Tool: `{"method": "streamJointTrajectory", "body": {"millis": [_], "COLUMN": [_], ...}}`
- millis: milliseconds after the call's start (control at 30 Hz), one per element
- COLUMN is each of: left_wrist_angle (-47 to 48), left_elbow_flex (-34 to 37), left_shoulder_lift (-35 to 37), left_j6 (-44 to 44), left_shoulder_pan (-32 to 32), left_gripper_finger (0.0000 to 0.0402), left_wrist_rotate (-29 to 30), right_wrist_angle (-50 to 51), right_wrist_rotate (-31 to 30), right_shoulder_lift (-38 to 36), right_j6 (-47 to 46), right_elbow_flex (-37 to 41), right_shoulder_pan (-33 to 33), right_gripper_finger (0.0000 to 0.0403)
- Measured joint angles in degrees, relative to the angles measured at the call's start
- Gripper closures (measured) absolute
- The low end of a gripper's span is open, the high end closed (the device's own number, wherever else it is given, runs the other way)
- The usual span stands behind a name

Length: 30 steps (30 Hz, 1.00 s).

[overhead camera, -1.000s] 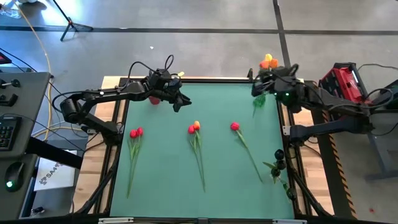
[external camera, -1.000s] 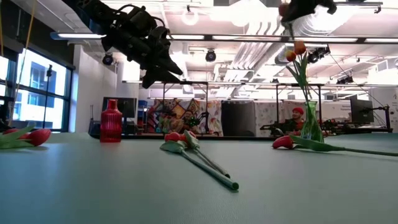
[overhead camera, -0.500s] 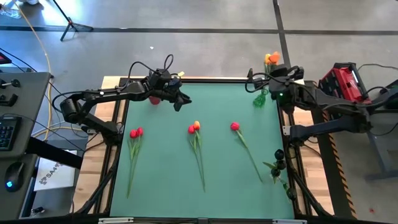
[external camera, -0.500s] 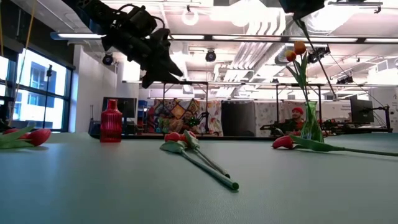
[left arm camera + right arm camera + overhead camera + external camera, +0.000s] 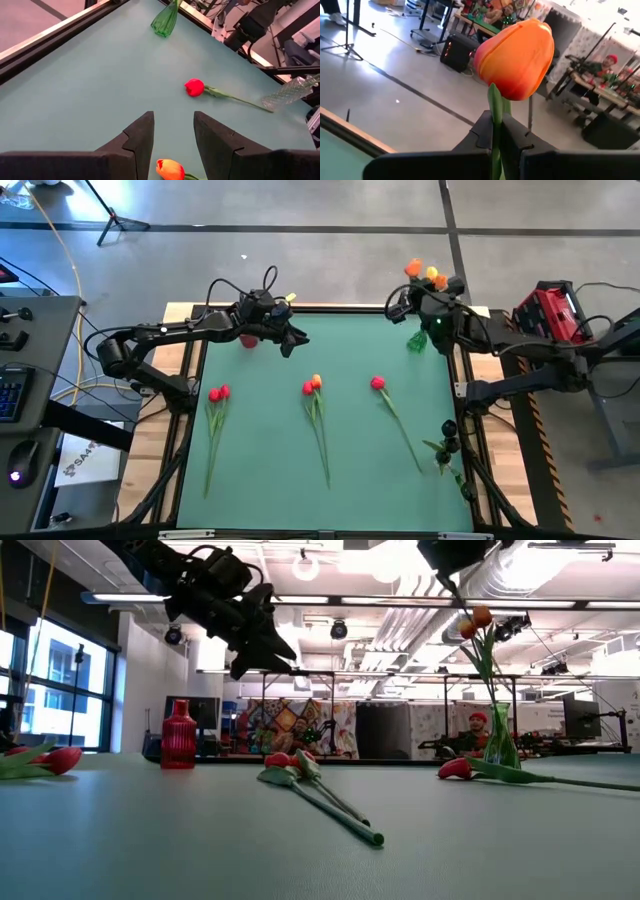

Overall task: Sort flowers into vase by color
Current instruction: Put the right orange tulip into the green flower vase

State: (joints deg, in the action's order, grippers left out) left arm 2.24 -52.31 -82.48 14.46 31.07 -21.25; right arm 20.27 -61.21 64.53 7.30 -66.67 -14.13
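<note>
Orange tulip [image 5: 516, 57] pinched between right gripper [image 5: 496, 131] fingers above table.

Open green mat [image 5: 270, 480] lies between three groups of tulips: two red [image 5: 218, 393] left, a pair [image 5: 312, 386] centre, one red [image 5: 377, 383] right. A red vase [image 5: 179, 736] and green vase [image 5: 417, 340] block the far corners.
</note>
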Motion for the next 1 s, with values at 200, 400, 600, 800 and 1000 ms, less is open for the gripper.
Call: {"method": "streamJointTrajectory", "body": {"millis": [200,400,600,800,1000], "left_wrist_angle": [0.04,0.02,0.02,0.04,0.06], "left_elbow_flex": [0.0,0.0,0.0,0.0,0.01], "left_shoulder_lift": [0.0,0.0,0.0,0.0,0.0], "left_j6": [0.36,0.35,0.37,0.37,0.44], "left_shoulder_pan": [0.0,0.0,0.0,0.0,0.0], "left_gripper_finger": [0.0276,0.0276,0.0276,0.0276,0.0276], "left_wrist_rotate": [0.0,0.7,1.11,2.0,2.22], "right_wrist_angle": [-2.54,-3.94,-2.12,-2.16,-3.14], "right_wrist_rotate": [2.36,4.68,7.41,9.86,13.35], "right_shoulder_lift": [0.43,0.42,1.2,4.34,5.53], "right_j6": [0.19,2.1,0.29,0.47,0.41], "right_elbow_flex": [-0.01,-0.02,-0.02,-0.02,-0.02], "right_shoulder_pan": [-4.72,-8.03,-10.34,-11.5,-11.18], "right_gripper_finger": [0.0403,0.0403,0.0403,0.0403,0.0403]}}
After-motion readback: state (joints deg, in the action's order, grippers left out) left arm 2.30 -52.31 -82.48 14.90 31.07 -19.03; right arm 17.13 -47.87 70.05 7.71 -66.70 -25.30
